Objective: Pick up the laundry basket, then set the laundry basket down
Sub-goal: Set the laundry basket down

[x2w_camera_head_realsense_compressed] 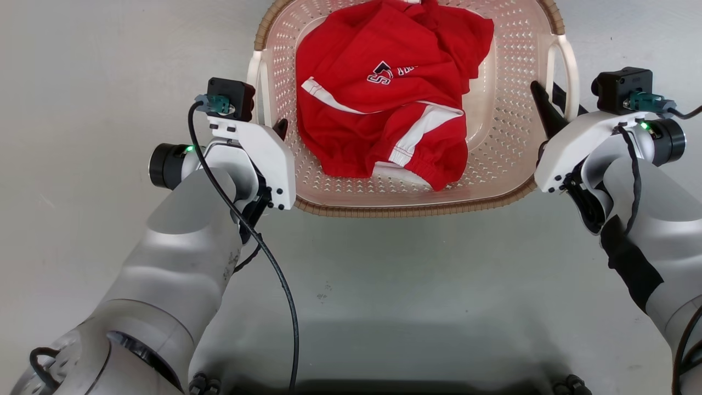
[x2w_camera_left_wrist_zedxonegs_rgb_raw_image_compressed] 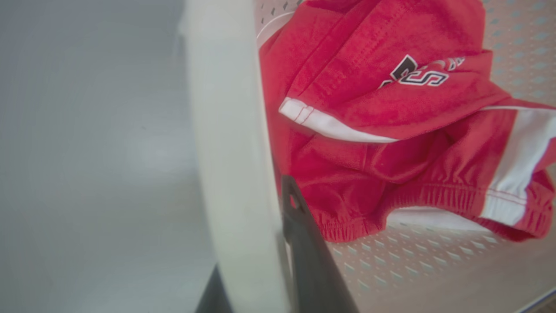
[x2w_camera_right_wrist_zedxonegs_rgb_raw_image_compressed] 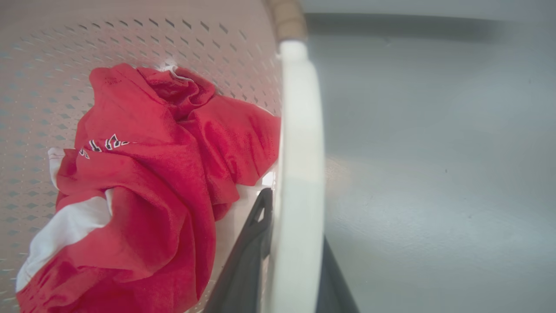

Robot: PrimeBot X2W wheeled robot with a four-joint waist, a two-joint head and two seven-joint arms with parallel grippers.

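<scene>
1. Head view: a smooth, pale grey floor (x2w_camera_head_realsense_compressed: 411,285) runs under everything, faintly specked, with a dark shadow along its near edge.
2. The left hand (x2w_camera_head_realsense_compressed: 270,125) is at the basket's (x2w_camera_head_realsense_compressed: 510,148) left side. Its dark fingers (x2w_camera_left_wrist_zedxonegs_rgb_raw_image_compressed: 304,243) stand either side of the white left handle (x2w_camera_head_realsense_compressed: 254,71) and press on it, clamped.
3. The right hand (x2w_camera_head_realsense_compressed: 554,104) mirrors it: its fingers (x2w_camera_right_wrist_zedxonegs_rgb_raw_image_compressed: 245,261) straddle the right handle (x2w_camera_head_realsense_compressed: 570,66) and grip it the same way.
4. Both arms reach forward from the lower corners. The left arm (x2w_camera_head_realsense_compressed: 192,241) and the right arm (x2w_camera_head_realsense_compressed: 652,208) are rounded silver-grey shells with white housings at the wrists. A black cable (x2w_camera_head_realsense_compressed: 274,269) trails down from the left wrist.
5. The fingers are matte black and tapered. The handles are glossy white plastic loops. The basket wall is pale pink-beige plastic, pierced by rows of small slots, with rounded corners.
6. A brown, woven-look rim (x2w_camera_head_realsense_compressed: 406,209) edges the basket.
7. Inside lies a crumpled red garment (x2w_camera_head_realsense_compressed: 378,109) with white stripes, an elastic cuff and dark lettering.
8. The basket sits straight ahead, between the two hands, above the floor. I cannot tell whether it touches the floor.
</scene>
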